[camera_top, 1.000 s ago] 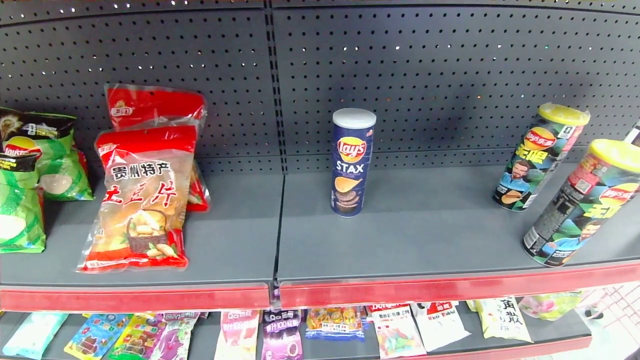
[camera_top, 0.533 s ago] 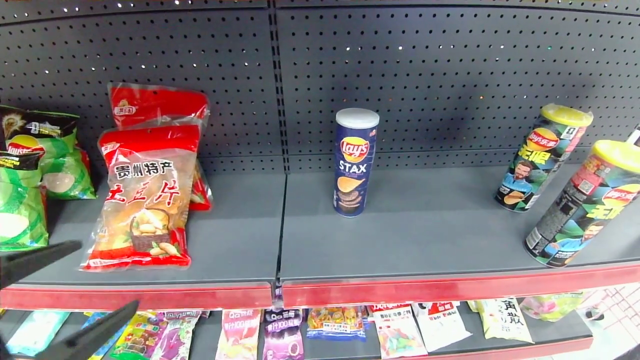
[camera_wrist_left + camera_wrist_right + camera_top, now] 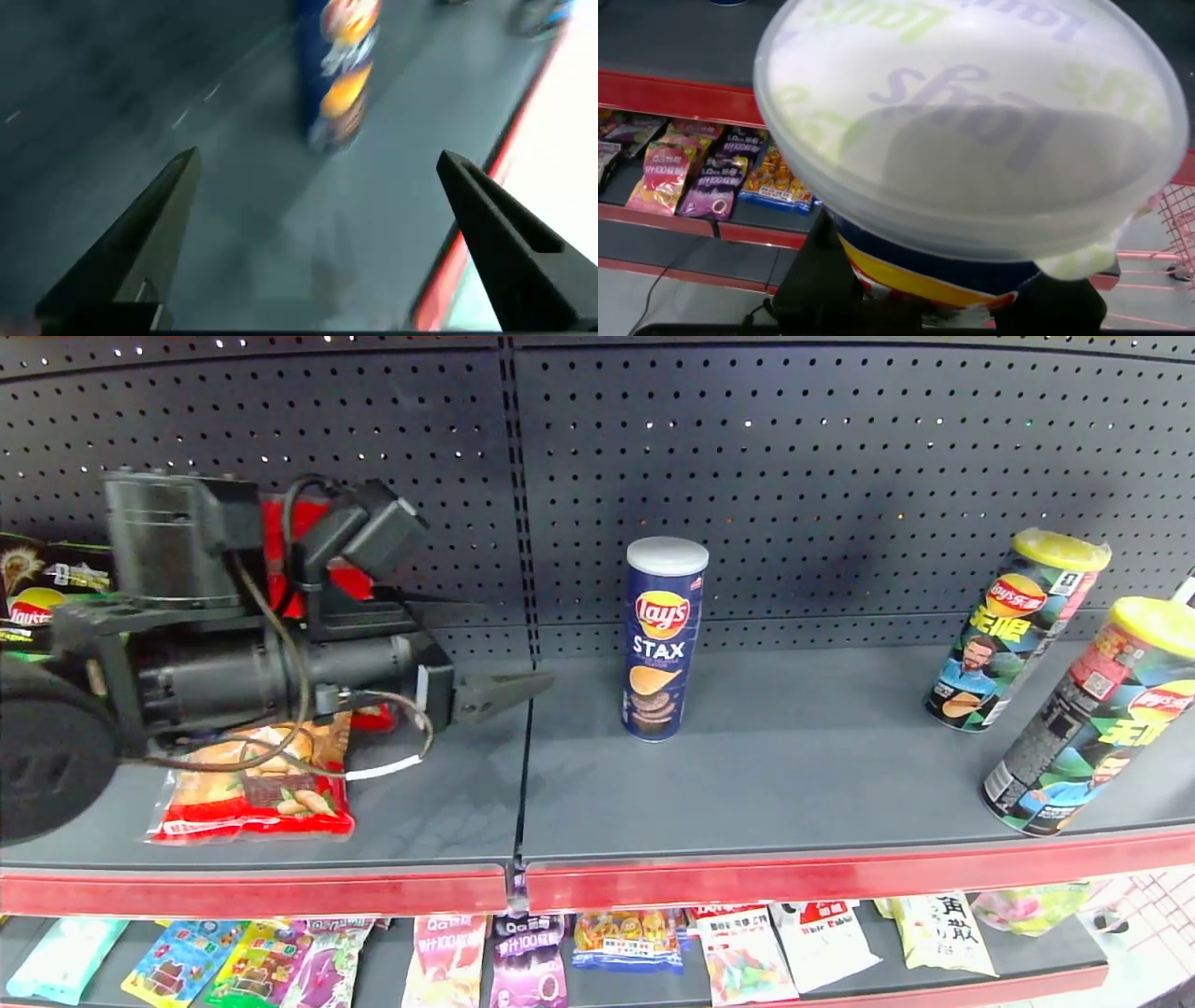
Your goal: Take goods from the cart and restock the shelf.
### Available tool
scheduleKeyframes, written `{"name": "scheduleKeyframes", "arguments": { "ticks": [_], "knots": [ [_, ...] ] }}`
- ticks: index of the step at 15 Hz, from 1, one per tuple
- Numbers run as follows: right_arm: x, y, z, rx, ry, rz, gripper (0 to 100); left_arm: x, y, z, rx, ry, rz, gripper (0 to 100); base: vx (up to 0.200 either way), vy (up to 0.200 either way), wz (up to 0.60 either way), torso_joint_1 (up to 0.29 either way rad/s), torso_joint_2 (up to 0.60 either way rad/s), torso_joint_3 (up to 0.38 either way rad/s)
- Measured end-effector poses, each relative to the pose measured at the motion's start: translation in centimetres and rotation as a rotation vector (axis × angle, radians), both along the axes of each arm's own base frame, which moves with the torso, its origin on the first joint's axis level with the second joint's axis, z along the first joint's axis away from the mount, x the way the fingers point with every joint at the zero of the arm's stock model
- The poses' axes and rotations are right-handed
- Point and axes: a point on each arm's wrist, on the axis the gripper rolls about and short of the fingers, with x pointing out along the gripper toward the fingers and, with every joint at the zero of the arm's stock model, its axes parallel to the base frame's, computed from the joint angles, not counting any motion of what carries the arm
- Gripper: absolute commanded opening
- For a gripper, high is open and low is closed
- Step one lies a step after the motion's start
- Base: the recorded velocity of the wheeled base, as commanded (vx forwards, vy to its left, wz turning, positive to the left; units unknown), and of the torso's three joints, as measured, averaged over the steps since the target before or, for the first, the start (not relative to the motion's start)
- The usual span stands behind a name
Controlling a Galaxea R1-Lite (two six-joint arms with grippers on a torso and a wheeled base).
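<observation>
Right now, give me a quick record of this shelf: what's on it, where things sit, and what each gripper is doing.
shelf: dark, red front edge
blue can: upright, mid-shelf, standing alone
yellow-lidded cans: two, right end, one nearer the front edge
red bags: left part, partly behind the left arm
left gripper: open, empty, above the shelf, tips toward the blue can
right gripper: shut on the held can
held can: clear lid facing the wrist camera
</observation>
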Motion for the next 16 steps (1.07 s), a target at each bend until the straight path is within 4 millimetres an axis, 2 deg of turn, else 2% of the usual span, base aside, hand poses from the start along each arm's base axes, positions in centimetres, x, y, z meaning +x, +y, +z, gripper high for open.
{"name": "scheduleKeyframes", "arguments": {
  "ticks": [2, 8, 12, 16],
  "knots": [
    [0.0, 0.0, 0.0, -0.001, 0.001, -0.001, 0, 2.5, -2.0, -0.6, -0.009, 0.014, -0.078, 100, 0.0, 0.0, 0.0, 0.0, 0.0, 0.0],
    [0.1, 0.0, -0.1, -0.002, 0.007, -0.006, 0, 8.0, -4.9, -1.7, -0.03, -0.002, -0.159, 100, 0.0, 0.0, 0.0, 0.0, 0.0, 0.0],
    [0.1, 0.0, -0.1, -0.003, 0.013, -0.011, 0, 10.0, -6.0, -2.4, -0.045, -0.005, -0.212, 100, 0.0, 0.0, 0.0, 0.0, 0.0, 0.0],
    [0.2, 0.0, -0.3, -0.006, 0.023, -0.011, 0, 11.1, -6.6, -2.8, -0.047, 0.0, -0.228, 100, 0.0, 0.0, 0.0, 0.0, 0.0, 0.0]
  ]
}}
